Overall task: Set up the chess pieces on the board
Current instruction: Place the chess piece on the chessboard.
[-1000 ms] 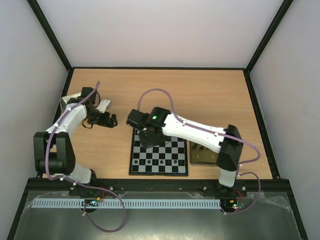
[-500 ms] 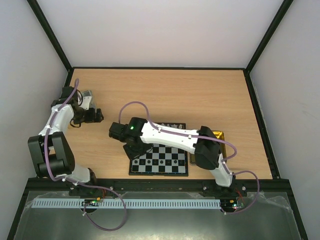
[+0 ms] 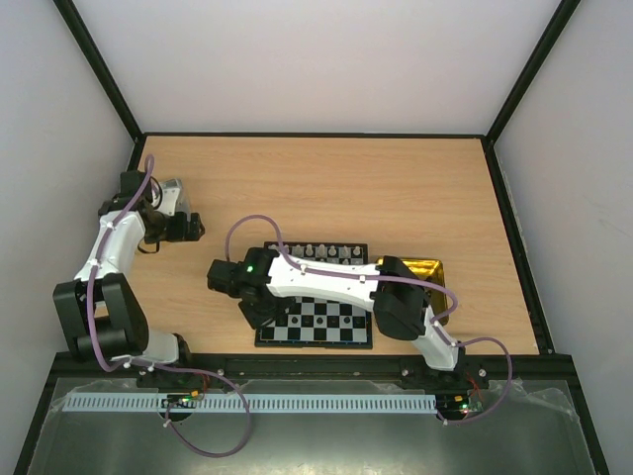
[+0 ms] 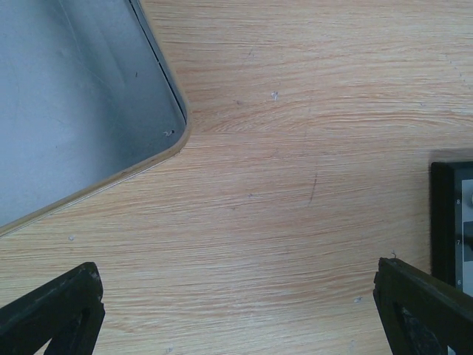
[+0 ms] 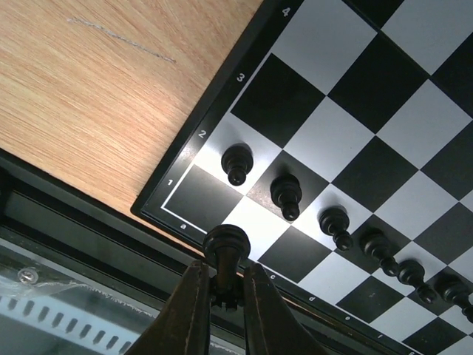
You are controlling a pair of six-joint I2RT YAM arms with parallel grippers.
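The board [image 3: 341, 319] lies at the near middle of the table, largely under my right arm. Several white chess pieces [image 3: 318, 249] stand along its far row. In the right wrist view, several black pawns [image 5: 286, 194] stand on row 2 of the board [image 5: 347, 140]. My right gripper [image 5: 225, 290] is shut on a black piece [image 5: 226, 250], held just above the board's near-left corner by squares a1 and b1. In the top view this gripper [image 3: 259, 309] is at that corner. My left gripper [image 3: 195, 227] is open and empty over bare wood, its fingers [image 4: 55, 314] wide apart.
A silver tin lid [image 3: 170, 193] lies at the far left; its corner shows in the left wrist view [image 4: 74, 103]. A gold tin [image 3: 423, 269] sits right of the board. The board's edge [image 4: 452, 222] shows at the right of the left wrist view.
My right gripper has swung left and nearer, from the board's far-left part to its near-left corner, holding the black piece. My left arm pulled back left beside the lid, then stayed still.
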